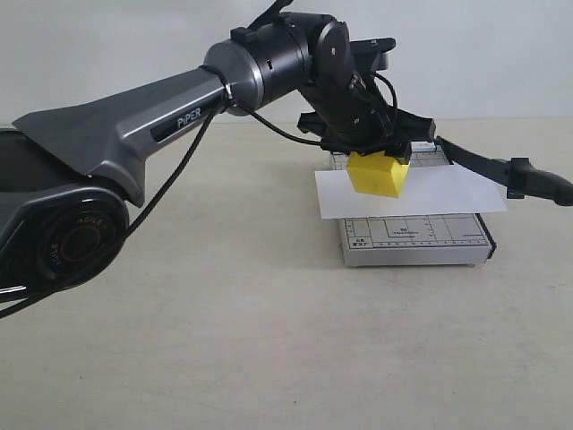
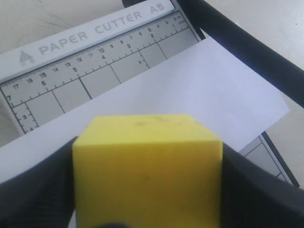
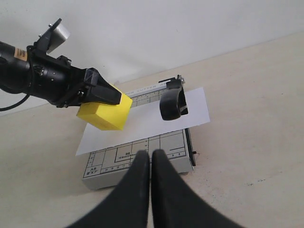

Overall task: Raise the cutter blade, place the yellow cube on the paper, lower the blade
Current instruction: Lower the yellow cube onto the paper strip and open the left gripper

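The yellow cube (image 1: 378,173) is clamped in my left gripper (image 1: 380,154), which is shut on it. It hangs tilted over the left half of the white paper (image 1: 439,191), and contact with the sheet is unclear. Black fingers (image 2: 266,194) press both sides of the cube (image 2: 147,166). The paper lies across the grey trimmer base (image 1: 412,240). The cutter blade (image 1: 488,161) stands raised at the right, its handle (image 1: 542,185) in the air. My right gripper (image 3: 150,159) is shut and empty, short of the base (image 3: 137,159), apart from the blade handle (image 3: 172,104).
The trimmer sits on a pale beige tabletop (image 1: 269,340) with a white wall behind. My left arm (image 1: 161,125) stretches in from the left above the table. The right arm does not show in the exterior view.
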Robot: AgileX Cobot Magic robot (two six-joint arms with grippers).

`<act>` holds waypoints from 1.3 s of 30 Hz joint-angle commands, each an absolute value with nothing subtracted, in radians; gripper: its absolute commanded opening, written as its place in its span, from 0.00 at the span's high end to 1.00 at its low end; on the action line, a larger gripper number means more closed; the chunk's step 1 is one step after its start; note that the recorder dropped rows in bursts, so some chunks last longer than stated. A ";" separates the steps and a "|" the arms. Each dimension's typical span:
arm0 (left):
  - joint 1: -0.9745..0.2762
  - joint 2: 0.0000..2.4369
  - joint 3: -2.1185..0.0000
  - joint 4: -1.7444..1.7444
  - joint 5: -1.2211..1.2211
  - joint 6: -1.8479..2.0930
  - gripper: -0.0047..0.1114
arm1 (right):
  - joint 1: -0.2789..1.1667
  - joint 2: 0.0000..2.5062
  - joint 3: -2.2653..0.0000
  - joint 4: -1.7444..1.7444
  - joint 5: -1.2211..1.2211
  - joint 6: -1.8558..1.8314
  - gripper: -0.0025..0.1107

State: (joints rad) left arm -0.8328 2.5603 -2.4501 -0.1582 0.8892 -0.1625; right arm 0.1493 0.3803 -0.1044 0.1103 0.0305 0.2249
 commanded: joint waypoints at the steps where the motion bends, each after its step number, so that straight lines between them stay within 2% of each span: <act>1: -0.837 2.557 -2.459 -0.167 0.891 -0.168 0.92 | 0.150 0.372 -0.100 0.102 0.030 0.226 0.97; 25: -0.838 2.579 -2.459 -0.150 0.882 -0.131 0.92 | 0.150 0.372 -0.100 0.102 0.032 0.226 0.97; 27: -0.838 2.579 -2.459 -0.150 0.882 -0.131 0.88 | 0.150 0.372 -0.100 0.102 0.030 0.226 0.97; 29: -0.838 2.579 -2.459 -0.156 0.873 -0.131 0.73 | 0.150 0.372 -0.100 0.102 0.030 0.226 0.97; 31: -0.838 2.579 -2.459 -0.175 0.857 -0.127 0.52 | 0.150 0.372 -0.100 0.102 0.030 0.226 0.97; 32: -0.838 2.579 -2.459 -0.178 0.855 -0.127 0.48 | 0.150 0.372 -0.100 0.102 0.030 0.226 0.97; 39: -0.838 2.579 -2.459 -0.205 0.857 -0.082 0.47 | 0.150 0.372 -0.100 0.102 0.030 0.226 0.97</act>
